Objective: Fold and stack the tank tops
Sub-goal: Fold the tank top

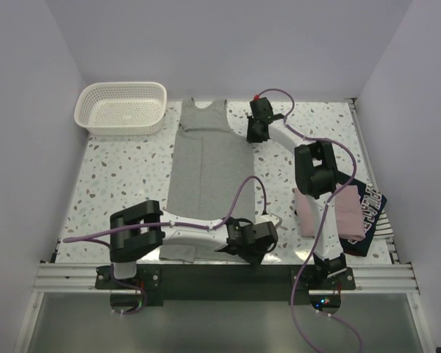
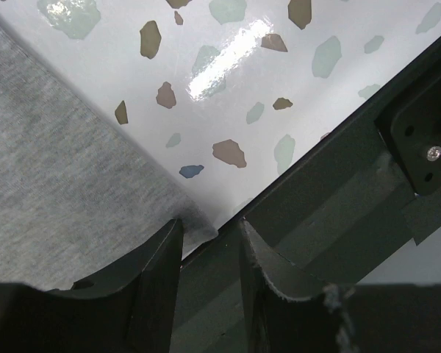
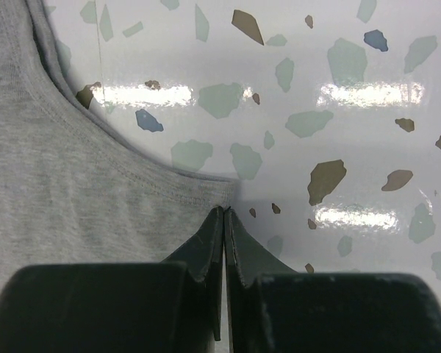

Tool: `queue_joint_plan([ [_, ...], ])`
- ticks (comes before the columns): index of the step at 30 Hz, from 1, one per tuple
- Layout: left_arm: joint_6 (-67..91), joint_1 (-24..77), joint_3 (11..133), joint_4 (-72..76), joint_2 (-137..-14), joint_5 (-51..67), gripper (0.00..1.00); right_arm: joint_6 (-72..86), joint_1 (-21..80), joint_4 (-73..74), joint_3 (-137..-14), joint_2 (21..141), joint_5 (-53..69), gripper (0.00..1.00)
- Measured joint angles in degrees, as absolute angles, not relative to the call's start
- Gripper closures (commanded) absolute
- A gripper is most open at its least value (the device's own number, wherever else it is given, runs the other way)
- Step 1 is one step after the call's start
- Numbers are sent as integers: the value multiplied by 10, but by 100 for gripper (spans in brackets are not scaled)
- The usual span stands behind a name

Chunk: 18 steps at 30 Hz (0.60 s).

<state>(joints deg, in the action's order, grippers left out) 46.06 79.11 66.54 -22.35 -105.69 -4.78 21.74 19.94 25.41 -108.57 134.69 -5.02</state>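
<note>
the white lattice basket [image 1: 121, 109] is sitting at the far left corner of the desk [image 1: 125, 173] and is holding nothing. the grey tank top [image 1: 203, 165] is lying flat down the middle, straps toward the far side. the left gripper [image 2: 210, 224] is sitting low at its near right hem corner, jaws standing partly apart, the corner lying just at one finger and nothing caught. closing from here, they are risking a bite on only the tip of the hem, or on the dark rail [image 2: 331, 191] beside it, and the corner slipping free on a lift. the right gripper [image 3: 225, 212] is pressing its jaws fully together on the far right armhole edge, seemingly pinching just the seam. so thin a hold is risking a dropped side and a skewed fold. further right, the pink tank top [image 1: 327, 213] is lying folded, overlapping the navy tank top [image 1: 371, 209] near the desk's right edge.
</note>
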Motion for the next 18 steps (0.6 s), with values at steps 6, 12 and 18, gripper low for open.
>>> queue_joint_plan([
  [6, 462, 792, 670, -223, -1064, -53, 74, 219, 199, 244, -1075, 1342, -50, 100],
  [12, 469, 792, 672, -226, -1068, -65, 99, 221, 198, 242, -1074, 1342, -50, 100],
  [18, 469, 792, 672, -232, -1059, -69, 100, 239, 194, 245, -1075, 1342, -53, 100],
])
